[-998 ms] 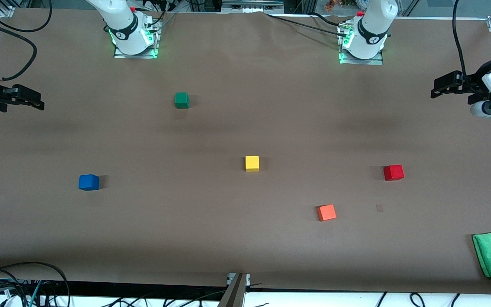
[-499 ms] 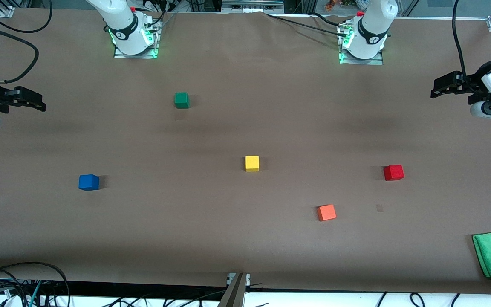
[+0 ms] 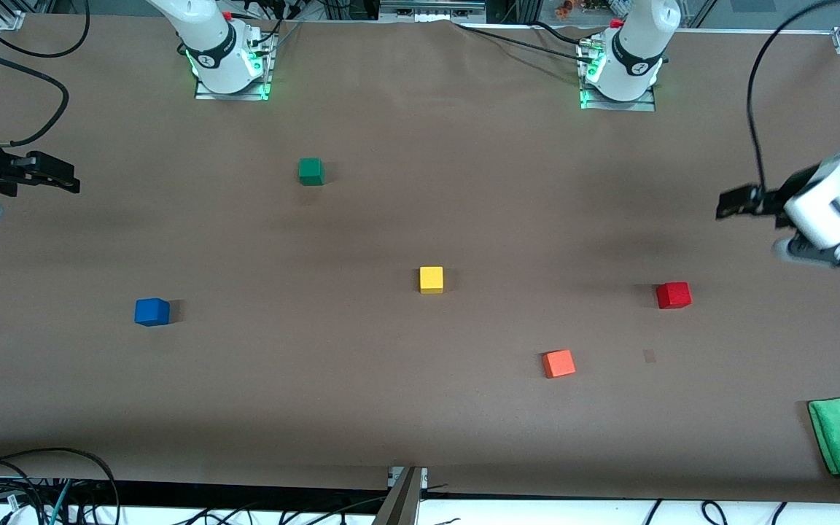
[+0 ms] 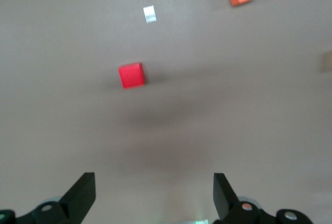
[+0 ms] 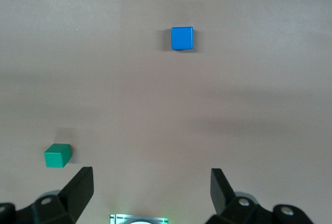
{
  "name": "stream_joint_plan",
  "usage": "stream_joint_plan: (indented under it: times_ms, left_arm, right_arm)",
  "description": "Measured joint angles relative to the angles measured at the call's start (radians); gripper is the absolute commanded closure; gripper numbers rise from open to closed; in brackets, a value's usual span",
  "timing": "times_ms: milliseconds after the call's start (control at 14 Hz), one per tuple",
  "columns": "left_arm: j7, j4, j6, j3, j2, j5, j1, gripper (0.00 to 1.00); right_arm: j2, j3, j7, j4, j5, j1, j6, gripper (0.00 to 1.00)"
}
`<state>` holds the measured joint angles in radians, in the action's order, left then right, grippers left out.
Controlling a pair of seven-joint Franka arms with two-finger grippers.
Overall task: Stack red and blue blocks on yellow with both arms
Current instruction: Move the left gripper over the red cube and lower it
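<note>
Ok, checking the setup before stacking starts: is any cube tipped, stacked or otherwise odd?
Nothing stands out. The red cube, blue cube, yellow cube, orange cube and green cube all sit flat and apart on the table.

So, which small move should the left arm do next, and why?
Probably bring the open left claw over the small matte red cube and start lowering. The cube lies alone on the brown table, toward the left arm's end, and nothing is stacked yet on the small matte yellow cube. The right claw, also open, waits at the table's other end.
</note>
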<state>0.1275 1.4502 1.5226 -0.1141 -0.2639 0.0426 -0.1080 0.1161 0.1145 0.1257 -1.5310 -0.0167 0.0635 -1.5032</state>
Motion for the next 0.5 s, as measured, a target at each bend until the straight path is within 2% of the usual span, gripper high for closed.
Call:
stream_joint_plan:
  times_ms: [285, 499]
  left_arm:
    - [0.037, 0.09, 0.199, -0.001, -0.032, -0.001, 0.022, 0.0]
    - [0.16, 0.127, 0.258, -0.003, -0.032, -0.001, 0.088, 0.0]
  right_arm:
    - [0.003, 0.0, 0.0, 0.0, 0.0, 0.0, -0.002, 0.0]
    - [0.004, 0.0, 0.0, 0.0, 0.0, 0.0, -0.002, 0.0]
